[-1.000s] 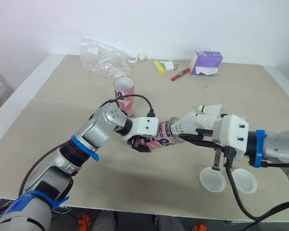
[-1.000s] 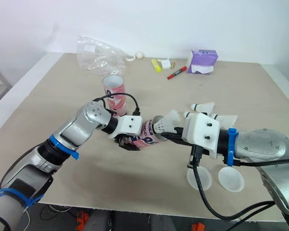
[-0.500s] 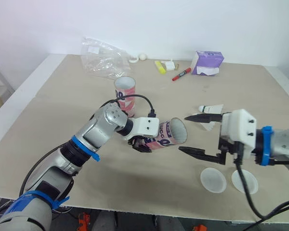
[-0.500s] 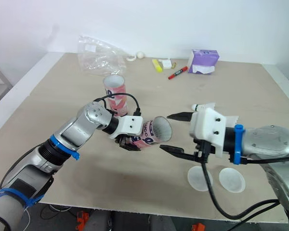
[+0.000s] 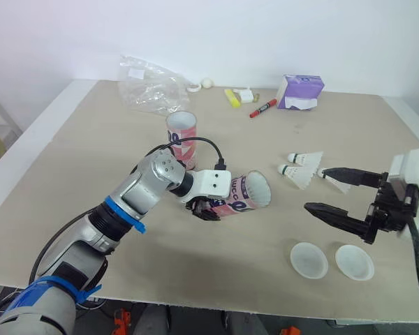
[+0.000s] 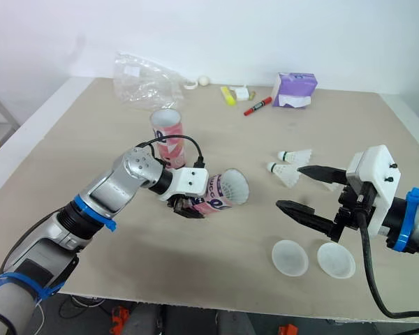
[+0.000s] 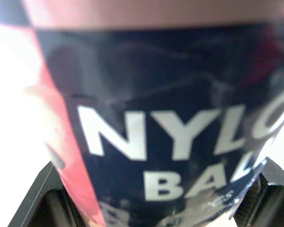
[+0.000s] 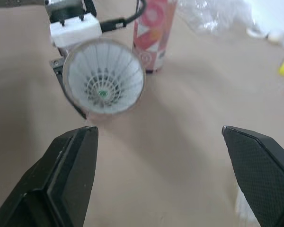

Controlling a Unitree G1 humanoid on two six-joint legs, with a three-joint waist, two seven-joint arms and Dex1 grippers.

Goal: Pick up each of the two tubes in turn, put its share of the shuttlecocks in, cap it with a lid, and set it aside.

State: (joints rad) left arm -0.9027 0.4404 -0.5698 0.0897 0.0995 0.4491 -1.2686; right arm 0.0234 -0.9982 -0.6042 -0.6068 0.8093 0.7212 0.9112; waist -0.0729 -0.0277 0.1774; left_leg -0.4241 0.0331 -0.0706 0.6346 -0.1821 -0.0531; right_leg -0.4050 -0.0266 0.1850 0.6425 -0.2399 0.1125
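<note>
My left gripper (image 5: 204,208) is shut on a pink tube (image 5: 241,195), holding it on its side just above the table with the mouth facing right. In the right wrist view a white shuttlecock (image 8: 103,79) sits feathers-out inside that tube. My right gripper (image 5: 315,190) stands open and empty to the right of the tube's mouth, well apart from it. Three loose shuttlecocks (image 5: 304,158) (image 5: 296,174) lie just beyond its upper finger. A second pink tube (image 5: 181,138) stands upright behind the left arm. Two round translucent lids (image 5: 309,259) (image 5: 354,262) lie near the front edge.
At the back of the table are a crumpled clear plastic bag (image 5: 150,84), a purple tissue box (image 5: 299,91), a red marker (image 5: 262,107), a yellow item (image 5: 230,96) and a small white ball (image 5: 207,82). The table's front edge runs just below the lids.
My right gripper let go of the shuttlecock it had pushed into the held tube, opened wide and drew back to the right. The left arm and tube stayed put.
</note>
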